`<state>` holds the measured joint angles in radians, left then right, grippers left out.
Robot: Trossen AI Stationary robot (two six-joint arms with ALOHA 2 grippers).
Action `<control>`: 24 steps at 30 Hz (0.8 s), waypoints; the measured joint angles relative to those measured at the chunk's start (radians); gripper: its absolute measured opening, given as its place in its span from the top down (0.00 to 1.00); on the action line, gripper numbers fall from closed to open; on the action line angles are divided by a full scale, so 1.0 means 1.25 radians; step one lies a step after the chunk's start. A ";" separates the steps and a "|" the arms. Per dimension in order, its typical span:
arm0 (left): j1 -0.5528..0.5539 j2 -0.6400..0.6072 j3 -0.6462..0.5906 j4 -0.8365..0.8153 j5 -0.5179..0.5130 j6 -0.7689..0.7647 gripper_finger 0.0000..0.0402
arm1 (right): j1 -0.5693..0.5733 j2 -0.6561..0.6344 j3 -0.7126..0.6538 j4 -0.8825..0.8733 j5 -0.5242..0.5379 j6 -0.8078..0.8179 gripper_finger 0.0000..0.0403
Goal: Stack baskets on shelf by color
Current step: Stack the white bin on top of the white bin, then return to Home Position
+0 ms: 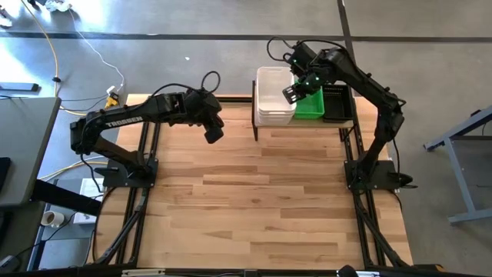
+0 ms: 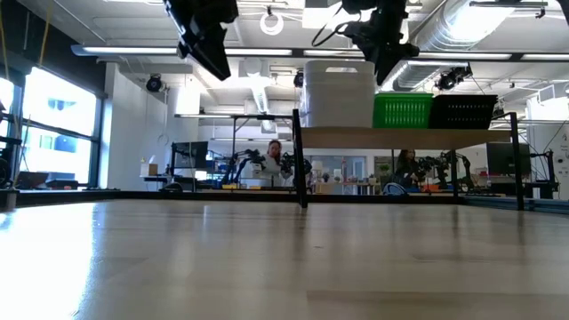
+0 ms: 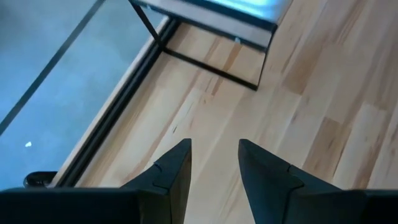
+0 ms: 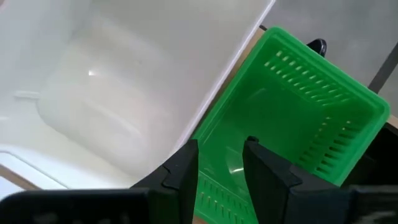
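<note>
Bright even overhead lighting, window glare in low view, soft faint shadows, blurred close wrist-view fingers (image 3: 174,177)

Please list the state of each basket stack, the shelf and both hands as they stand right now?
White baskets: stacked on the shelf.
Green baskets: on the shelf, between white and black.
Black baskets: on the shelf.
Shelf: loaded.
Right hand: open, empty, above the baskets.
Left hand: open, empty, over the table.

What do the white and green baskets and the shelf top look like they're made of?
White basket: smooth solid-walled plastic, likely; soft sheen inside.
Green basket: glossy moulded plastic, walls pierced by slot rows.
Shelf: light wood-look plank on thin black legs, probably metal; solid wood or laminate, can't tell.
</note>
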<state>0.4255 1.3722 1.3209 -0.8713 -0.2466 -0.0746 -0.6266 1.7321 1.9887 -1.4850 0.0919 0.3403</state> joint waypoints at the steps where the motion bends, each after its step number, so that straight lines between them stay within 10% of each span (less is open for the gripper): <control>1: 0.000 -0.010 0.000 0.000 0.000 0.000 0.70 | 0.000 0.000 0.003 -0.001 0.000 -0.002 0.72; 14: -0.016 -0.155 -0.012 -0.049 0.009 -0.053 0.70 | 0.046 -0.057 0.059 -0.056 0.052 0.094 0.72; 24: -0.085 -0.383 -0.272 0.160 0.015 -0.116 0.70 | 0.188 -0.142 0.058 -0.065 0.178 0.187 0.72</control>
<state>0.3191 0.8931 0.9805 -0.6715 -0.2275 -0.2192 -0.3921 1.5545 2.0617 -1.5661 0.3143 0.5740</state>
